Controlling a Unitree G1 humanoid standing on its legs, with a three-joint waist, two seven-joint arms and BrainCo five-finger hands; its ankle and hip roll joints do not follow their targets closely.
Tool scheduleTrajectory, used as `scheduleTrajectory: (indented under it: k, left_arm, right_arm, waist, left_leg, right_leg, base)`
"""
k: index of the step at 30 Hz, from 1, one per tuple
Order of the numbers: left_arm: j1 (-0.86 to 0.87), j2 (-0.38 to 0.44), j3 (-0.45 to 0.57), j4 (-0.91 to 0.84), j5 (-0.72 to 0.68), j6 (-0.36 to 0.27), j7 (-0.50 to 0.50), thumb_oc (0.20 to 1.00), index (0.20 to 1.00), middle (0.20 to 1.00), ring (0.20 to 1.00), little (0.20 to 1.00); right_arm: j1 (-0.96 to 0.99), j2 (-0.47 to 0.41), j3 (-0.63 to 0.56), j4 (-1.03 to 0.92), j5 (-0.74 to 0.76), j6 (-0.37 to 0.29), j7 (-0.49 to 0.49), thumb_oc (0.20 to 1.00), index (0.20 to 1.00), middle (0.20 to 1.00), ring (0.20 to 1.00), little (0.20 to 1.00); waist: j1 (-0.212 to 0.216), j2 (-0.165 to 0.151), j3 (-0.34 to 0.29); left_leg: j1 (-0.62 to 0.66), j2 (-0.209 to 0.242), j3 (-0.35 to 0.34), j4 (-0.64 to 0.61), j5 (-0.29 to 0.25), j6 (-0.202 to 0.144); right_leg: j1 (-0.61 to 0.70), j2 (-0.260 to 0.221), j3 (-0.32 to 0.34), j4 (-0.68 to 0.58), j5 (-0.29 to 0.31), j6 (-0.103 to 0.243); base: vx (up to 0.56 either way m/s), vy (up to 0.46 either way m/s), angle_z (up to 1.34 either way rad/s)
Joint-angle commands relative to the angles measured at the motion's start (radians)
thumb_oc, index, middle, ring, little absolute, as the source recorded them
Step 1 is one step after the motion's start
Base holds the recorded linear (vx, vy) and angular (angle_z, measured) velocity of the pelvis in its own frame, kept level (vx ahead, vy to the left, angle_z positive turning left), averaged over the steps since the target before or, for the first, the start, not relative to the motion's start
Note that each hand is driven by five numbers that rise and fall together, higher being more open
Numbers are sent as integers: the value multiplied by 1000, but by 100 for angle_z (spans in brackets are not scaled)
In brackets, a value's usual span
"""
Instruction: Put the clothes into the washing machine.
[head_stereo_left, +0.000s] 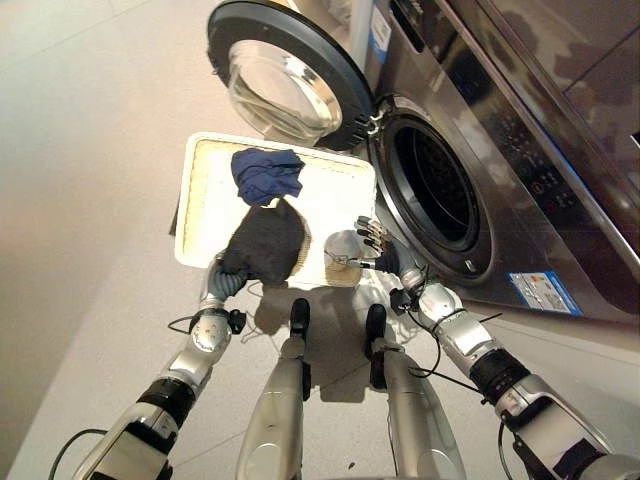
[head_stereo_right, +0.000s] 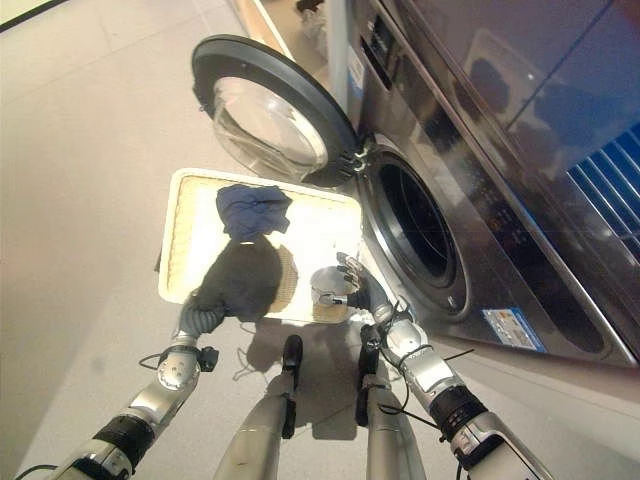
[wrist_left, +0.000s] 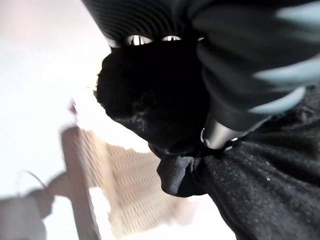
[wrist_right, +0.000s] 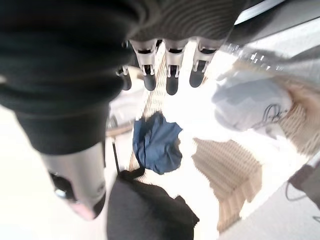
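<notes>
Here, a white basket sits on the floor just in front of the washing machine, whose round door stands swung wide, leaving the dark drum opening exposed. Three pieces of clothing are in the basket. A blue garment lies crumpled toward the far side, nearest the door. A black garment is bunched at the near edge, and a whitish garment sits at the near corner on the machine's side.

The left hand is at the basket's near rim, right against the black garment — in the left wrist view the dark cloth is bunched up against the fingers and the thumb presses into its folds, so the hand is closed round it.

The right hand hovers over the basket's near corner beside the whitish garment, close to the drum opening — its fingers are straight and slightly apart, holding nothing.
</notes>
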Motion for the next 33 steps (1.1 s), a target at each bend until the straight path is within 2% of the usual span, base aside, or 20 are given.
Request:
scheduleTrajectory:
  k: [1,2,6,9,14,20,21,22,23,24,27,30,31,32,33]
  left_arm:
    - [-56,4,10,-136,-24,-132,-154,200,200,200,200,200]
    - [-60,16,0,-175,-49,-140,-233,200,200,200,200,200]
    - [-62,29,-19,-234,-77,-137,-331,200,200,200,200,200]
    - [-55,45,-39,-287,-116,-134,-433,200,200,200,200,200]
    - [-70,51,-72,-319,-155,-114,-515,200,200,200,200,200]
    - [-123,58,-111,-306,-203,-77,-594,200,200,200,200,200]
    - [-125,57,-115,-310,-204,-63,-602,200,200,200,200,200]
    - [-132,61,-124,-313,-206,-44,-608,200,200,200,200,200]
    - [-134,62,-128,-313,-204,-35,-611,200,200,200,200,200]
    - [-139,61,-141,-310,-194,-14,-608,200,200,200,200,200]
    - [-140,61,-152,-297,-196,-8,-600,200,200,200,200,200]
    - [-134,66,-151,-286,-188,-7,-588,200,200,200,200,200]
    - [-133,72,-152,-286,-199,-7,-575,200,200,200,200,200]
    - [-132,73,-152,-285,-202,-8,-573,200,200,200,200,200]
    - [-129,80,-145,-280,-223,-11,-553,200,200,200,200,200]
  right_arm:
    - [-26,-22,13,-47,-9,-20,12,1000,1000,1000,1000,1000]
    - [-37,-21,12,-44,9,-5,20,1000,1000,1000,1000,1000]
    - [-43,-14,18,-44,27,25,43,1000,1000,1000,1000,1000]
    - [-26,-13,32,-56,63,84,98,1000,1000,1000,1000,1000]
    - [-8,-8,71,-49,95,167,206,1000,1000,1000,1000,1000]
    - [-39,-2,116,-40,112,219,269,1000,1000,1000,1000,1000]
    - [-41,-3,118,-42,123,221,282,859,859,859,859,859]
    - [-41,0,124,-44,142,219,290,476,476,476,476,476]
    - [-40,0,126,-46,159,219,293,476,476,476,476,476]
    - [-41,8,127,-44,203,227,305,200,200,200,200,200]
    - [-43,15,124,-39,207,234,290,200,200,200,200,200]
    - [-32,6,130,-37,233,230,324,200,200,200,200,200]
    - [-30,1,127,-33,247,229,330,347,347,347,347,347]
    - [-30,0,126,-31,249,227,331,426,426,426,426,426]
    - [-30,-10,118,-21,268,226,337,906,906,906,906,906]
  waist:
    - [-3,39,-21]
    - [-1,42,-21]
    - [-1,43,-21]
    - [-7,39,-21]
    - [-18,35,-21]
    - [-27,27,-21]
    - [-29,26,-21]
    - [-30,26,-21]
    - [-30,25,-21]
    - [-31,25,-21]
    - [-33,24,-21]
    - [-35,24,-21]
    - [-34,25,-21]
    - [-34,25,-21]
    - [-32,27,-21]
  left_leg:
    - [5,-70,34,71,-67,2]
    - [14,-76,33,77,-73,4]
    - [26,-86,34,100,-88,7]
    - [41,-92,46,116,-99,13]
    - [47,-85,63,107,-95,23]
    - [54,-80,72,91,-93,31]
    - [54,-79,73,90,-92,32]
    - [55,-79,76,87,-92,33]
    - [55,-79,76,85,-92,34]
    - [55,-78,79,82,-91,36]
    - [57,-74,87,79,-90,36]
    - [60,-71,91,63,-85,37]
    - [59,-70,93,58,-84,37]
    - [59,-70,93,57,-83,37]
    - [59,-68,96,50,-81,37]
  right_leg:
    - [86,-3,-30,-68,-9,65]
    - [95,-11,-38,-68,-8,66]
    - [109,-24,-46,-64,-4,67]
    - [130,-28,-45,-72,1,66]
    - [130,-21,-37,-78,9,69]
    - [123,-12,-24,-88,21,73]
    - [122,-10,-23,-90,22,73]
    - [121,-8,-20,-93,24,74]
    - [121,-7,-19,-94,25,75]
    - [119,-6,-17,-96,28,76]
    - [118,-5,-14,-98,30,78]
    - [116,-3,-14,-104,33,82]
    - [114,-3,-16,-107,35,83]
    - [114,-3,-16,-108,35,83]
    - [112,-3,-20,-111,37,84]
  base:
    - [11,-28,13]
    - [7,-16,10]
    - [25,-2,10]
    - [45,18,2]
    - [8,5,0]
    - [1,0,-1]
    - [2,1,-5]
    - [-2,-1,-6]
    - [-2,-8,-11]
    - [0,-9,-11]
    - [4,-14,-9]
    - [0,0,0]
    - [11,1,-4]
    - [10,2,-6]
    - [8,4,-4]
